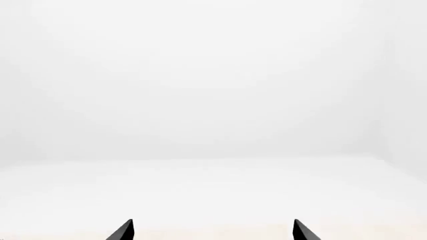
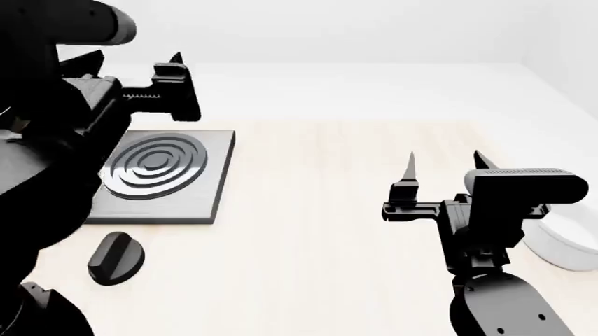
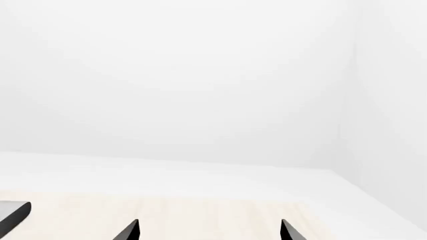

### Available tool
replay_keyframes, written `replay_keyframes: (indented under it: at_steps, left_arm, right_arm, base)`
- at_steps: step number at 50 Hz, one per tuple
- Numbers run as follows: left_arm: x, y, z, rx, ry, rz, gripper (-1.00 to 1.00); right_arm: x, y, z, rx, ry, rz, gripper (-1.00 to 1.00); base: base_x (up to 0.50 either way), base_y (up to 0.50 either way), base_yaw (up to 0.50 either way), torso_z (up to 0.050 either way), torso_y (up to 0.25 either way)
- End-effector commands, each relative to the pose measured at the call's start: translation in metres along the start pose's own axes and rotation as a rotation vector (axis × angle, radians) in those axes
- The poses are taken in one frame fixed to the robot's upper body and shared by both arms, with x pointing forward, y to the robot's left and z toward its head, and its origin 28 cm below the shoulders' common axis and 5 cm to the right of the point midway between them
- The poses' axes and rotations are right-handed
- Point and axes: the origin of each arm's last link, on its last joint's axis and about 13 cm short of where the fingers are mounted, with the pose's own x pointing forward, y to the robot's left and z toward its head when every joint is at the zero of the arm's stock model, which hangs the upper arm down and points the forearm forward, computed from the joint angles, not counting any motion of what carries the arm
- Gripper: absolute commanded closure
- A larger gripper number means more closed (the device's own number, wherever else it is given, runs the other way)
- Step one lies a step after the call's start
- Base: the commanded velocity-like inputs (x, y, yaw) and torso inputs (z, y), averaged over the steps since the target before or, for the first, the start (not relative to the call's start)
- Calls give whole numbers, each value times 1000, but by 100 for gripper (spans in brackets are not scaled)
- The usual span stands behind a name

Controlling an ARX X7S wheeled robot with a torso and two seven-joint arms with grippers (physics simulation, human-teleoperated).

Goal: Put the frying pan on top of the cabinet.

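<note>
The right hand [image 2: 444, 168] hangs above the right side of the pale wooden bench [image 2: 327, 231], its fingers spread apart with nothing between them. The left hand [image 2: 176, 84] is raised at the far left; both wrist views show fingertips well apart, so it too stands agape. Below it lies the grey hotplate [image 2: 154, 171], with a black knob [image 2: 115, 257] near it. A white bowl [image 2: 565, 248] sits at the right edge, partly hidden. Neither frying pan nor cabinet shows anywhere.
</note>
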Motion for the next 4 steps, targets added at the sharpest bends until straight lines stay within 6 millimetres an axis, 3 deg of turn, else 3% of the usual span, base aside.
replay_keyframes:
  at_steps: [1, 4]
  left_arm:
    - [-37, -22, -60, 40, -3, -123, -100]
    - [-39, -21, -73, -22, 9, -137, -100]
  right_arm:
    - [0, 0, 0, -2, -2, 3, -100]
    - [-1, 1, 0, -4, -5, 6, -100]
  base:
    - [0, 0, 0, 0, 0]
    - [0, 0, 0, 0, 0]
